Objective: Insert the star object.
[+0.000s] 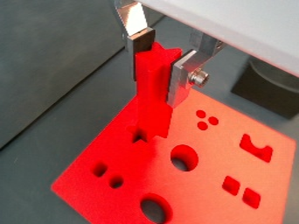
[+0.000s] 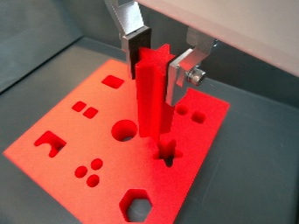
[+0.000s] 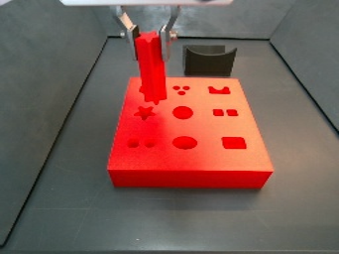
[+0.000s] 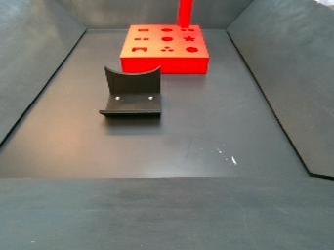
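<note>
The star object [image 3: 150, 67], a long bright red peg, hangs upright in my gripper [image 3: 150, 33], which is shut on its upper end. In both wrist views the silver fingers [image 1: 180, 77] clamp the peg [image 2: 149, 96] from two sides. Its lower end is at the back left of the wide red block [image 3: 199, 159], right by the star-shaped hole [image 3: 143, 113], which also shows in a wrist view [image 2: 167, 156]. I cannot tell whether the tip touches the block. In a side view only the peg [image 4: 186, 10] shows above the block [image 4: 163, 61].
The block's top has several other shaped holes, among them a round one [image 3: 184, 113] and a square one [image 3: 235, 142]. The dark fixture [image 3: 208, 60] stands on the floor behind the block and also shows in a side view [image 4: 131, 93]. Dark bin walls [image 3: 73, 89] surround the floor.
</note>
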